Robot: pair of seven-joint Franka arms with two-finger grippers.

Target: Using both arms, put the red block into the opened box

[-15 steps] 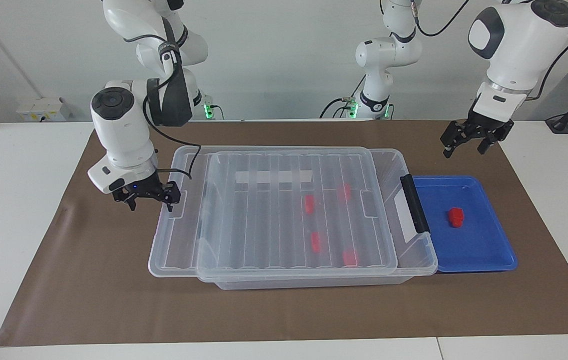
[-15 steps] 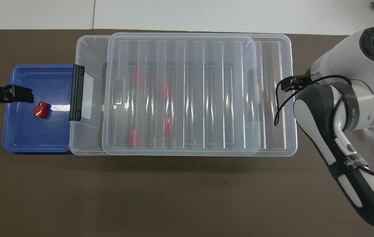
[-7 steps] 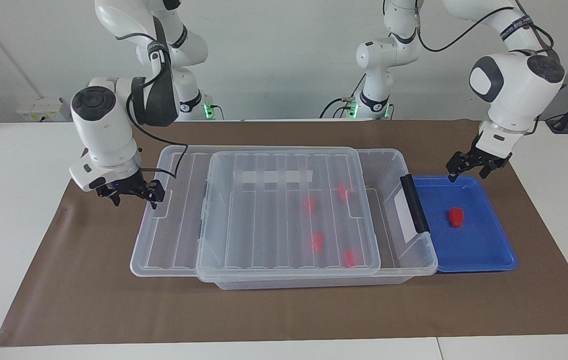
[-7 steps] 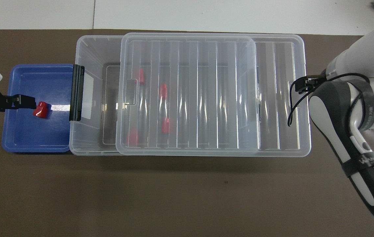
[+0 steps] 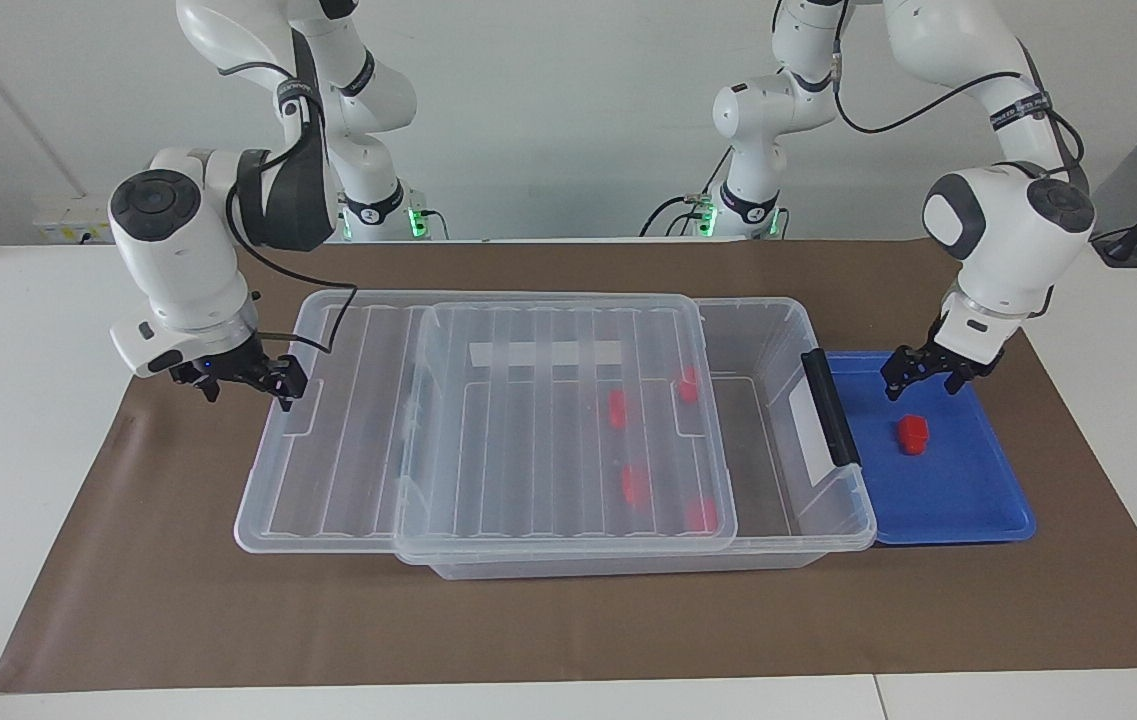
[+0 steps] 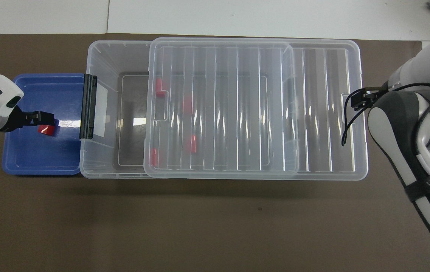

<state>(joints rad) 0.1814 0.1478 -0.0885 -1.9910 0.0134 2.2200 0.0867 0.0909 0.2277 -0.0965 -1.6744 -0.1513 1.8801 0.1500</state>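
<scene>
Hovering over red block [image 5: 912, 434] in tray [image 5: 968, 510], left gripper [image 5: 922, 372] open

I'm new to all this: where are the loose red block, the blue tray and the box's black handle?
red block [image 5: 913, 434], facing view, its top face.
blue tray [image 5: 968, 500], facing view, bare floor.
black handle [image 6: 89, 106], overhead view, its middle.

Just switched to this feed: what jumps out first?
The clear box mid-table, its ribbed lid slid toward the right arm's end, right gripper at its edge. Beside the box, a blue tray holds one red block, the open left gripper just above it.
</scene>
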